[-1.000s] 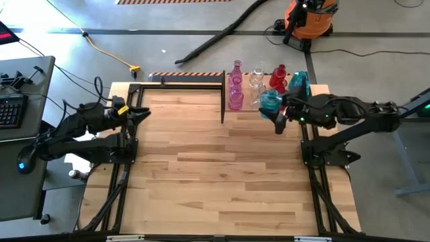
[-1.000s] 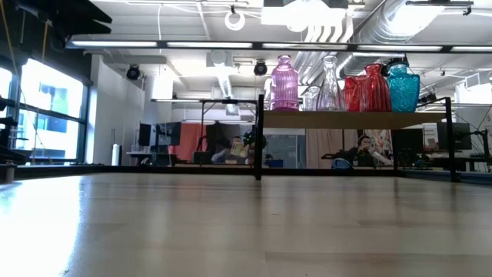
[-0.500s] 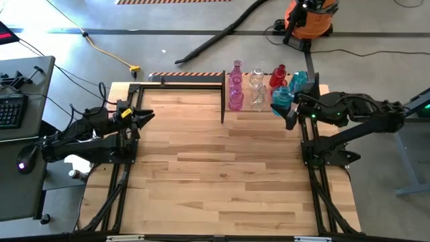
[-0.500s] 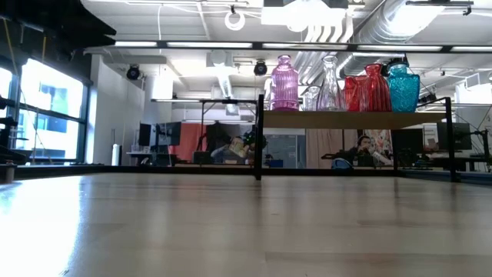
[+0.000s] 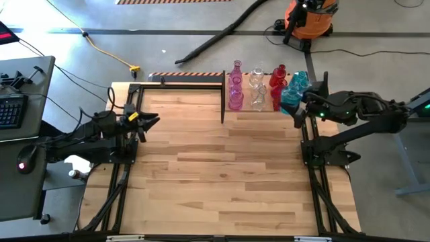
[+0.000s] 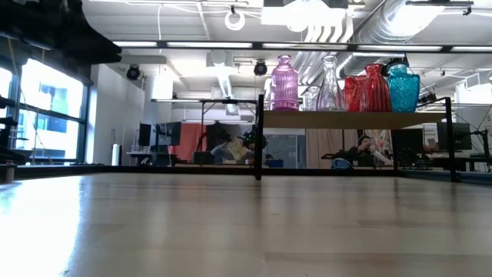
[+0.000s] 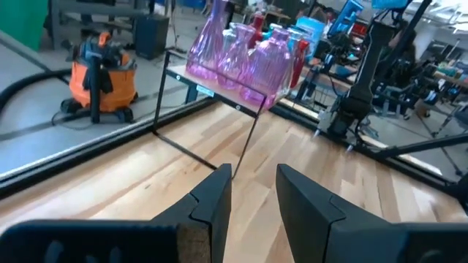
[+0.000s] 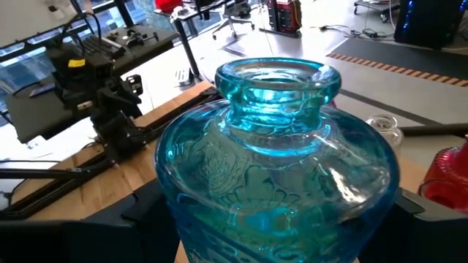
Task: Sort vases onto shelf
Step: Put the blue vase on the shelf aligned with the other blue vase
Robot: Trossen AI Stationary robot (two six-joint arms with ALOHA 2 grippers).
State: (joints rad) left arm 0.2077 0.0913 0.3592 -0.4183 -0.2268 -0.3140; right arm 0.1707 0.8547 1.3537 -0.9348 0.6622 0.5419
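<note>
The worktop carries the shelf at its far right corner, where pink, clear and red vases stand in rows. The right gripper holds the teal vase between its fingers, upright, neck up, over the shelf's right end. It should be lowered straight down, kept vertical and clear of the red neighbour before release. The left gripper waits at the worktop's left edge, fingers slightly parted, holding nothing.

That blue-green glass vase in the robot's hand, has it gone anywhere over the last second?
Yes. The right hand, closed around the squat teal glass vase, carried it rightward along the shelf's front edge toward the table's right edge. The left hand drifted slightly inward. The vases on the light-wood shelf stayed put.
</note>
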